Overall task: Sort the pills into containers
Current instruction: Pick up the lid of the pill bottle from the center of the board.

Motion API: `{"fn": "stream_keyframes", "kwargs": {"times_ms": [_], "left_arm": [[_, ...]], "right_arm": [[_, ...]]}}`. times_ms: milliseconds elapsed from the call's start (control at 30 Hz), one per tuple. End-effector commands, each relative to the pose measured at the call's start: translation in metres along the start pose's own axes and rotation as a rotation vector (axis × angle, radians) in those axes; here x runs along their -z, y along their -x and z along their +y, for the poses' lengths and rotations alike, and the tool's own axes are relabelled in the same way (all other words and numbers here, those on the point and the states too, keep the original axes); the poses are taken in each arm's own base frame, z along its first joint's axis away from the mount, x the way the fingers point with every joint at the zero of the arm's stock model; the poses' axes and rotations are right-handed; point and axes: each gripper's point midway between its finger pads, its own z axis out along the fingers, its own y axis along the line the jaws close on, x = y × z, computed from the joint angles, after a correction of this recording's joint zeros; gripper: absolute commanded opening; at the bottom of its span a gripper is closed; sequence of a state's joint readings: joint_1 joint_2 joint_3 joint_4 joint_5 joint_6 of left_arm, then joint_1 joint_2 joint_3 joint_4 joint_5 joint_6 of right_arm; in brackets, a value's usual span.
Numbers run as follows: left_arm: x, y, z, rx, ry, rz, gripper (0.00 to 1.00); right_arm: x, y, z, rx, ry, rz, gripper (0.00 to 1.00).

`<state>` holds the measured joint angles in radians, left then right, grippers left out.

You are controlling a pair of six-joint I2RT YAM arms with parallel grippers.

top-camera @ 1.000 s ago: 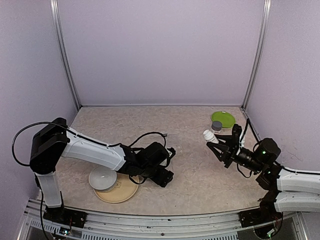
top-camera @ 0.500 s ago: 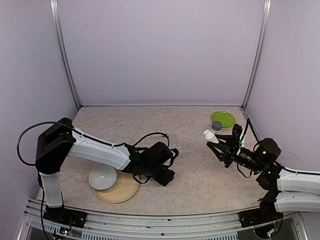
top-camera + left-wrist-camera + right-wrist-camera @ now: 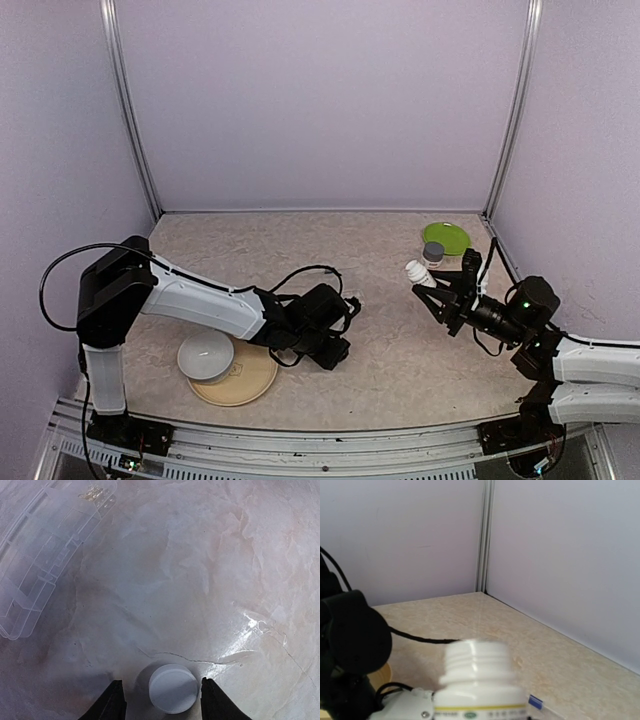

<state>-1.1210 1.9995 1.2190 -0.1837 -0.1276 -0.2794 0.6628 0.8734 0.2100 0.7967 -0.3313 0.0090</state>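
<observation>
In the left wrist view the clear pill box (image 3: 37, 560) lies at the upper left, its containers seen as a row of compartments. A small pale cluster of pills (image 3: 95, 492) sits in the top one. My left gripper (image 3: 161, 682) is open low over the table, its jaws on either side of a small round white cap (image 3: 173, 688). The right finger is almost against the cap, the left one stands off. My right gripper (image 3: 428, 286) is shut on a small white bottle (image 3: 476, 672), tilted, with its threaded neck uncapped, lifted above the table at the right.
A white bowl (image 3: 205, 357) rests on a tan plate (image 3: 250, 385) near the left arm's base. A green dish (image 3: 446, 238) and a grey-capped bottle (image 3: 433, 252) stand at the back right. The left arm's cable (image 3: 300, 270) loops over the middle.
My left gripper has crept a little to the right near the table's middle. The right arm and its white bottle have stayed in place.
</observation>
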Motion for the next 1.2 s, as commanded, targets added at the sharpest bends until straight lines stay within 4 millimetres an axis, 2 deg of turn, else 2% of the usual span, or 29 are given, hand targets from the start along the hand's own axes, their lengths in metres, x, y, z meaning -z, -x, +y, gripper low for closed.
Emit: {"fn": "stream_keyframes", "kwargs": {"times_ms": [0, 467, 767, 933, 1167], "left_arm": [[-0.0041, 0.0062, -0.0070, -0.019, -0.023, -0.014, 0.50], [-0.0076, 0.0068, -0.0099, -0.026, -0.037, -0.020, 0.44], [-0.0081, 0.0074, -0.0113, -0.023, -0.045, -0.024, 0.36], [-0.0076, 0.0081, -0.0114, -0.020, -0.047, -0.027, 0.27], [-0.0019, 0.0139, -0.0146, -0.019, -0.065, -0.045, 0.28]], "right_arm": [[-0.0004, -0.0033, 0.0006, -0.008, -0.004, 0.007, 0.00], [-0.0015, -0.0065, 0.0005, -0.013, -0.003, 0.020, 0.00], [-0.0023, -0.0075, 0.0006, -0.016, -0.001, 0.025, 0.00], [-0.0026, -0.0073, 0.0008, -0.016, 0.001, 0.026, 0.00], [-0.0033, -0.0092, 0.0015, -0.019, 0.006, 0.034, 0.00]]}}
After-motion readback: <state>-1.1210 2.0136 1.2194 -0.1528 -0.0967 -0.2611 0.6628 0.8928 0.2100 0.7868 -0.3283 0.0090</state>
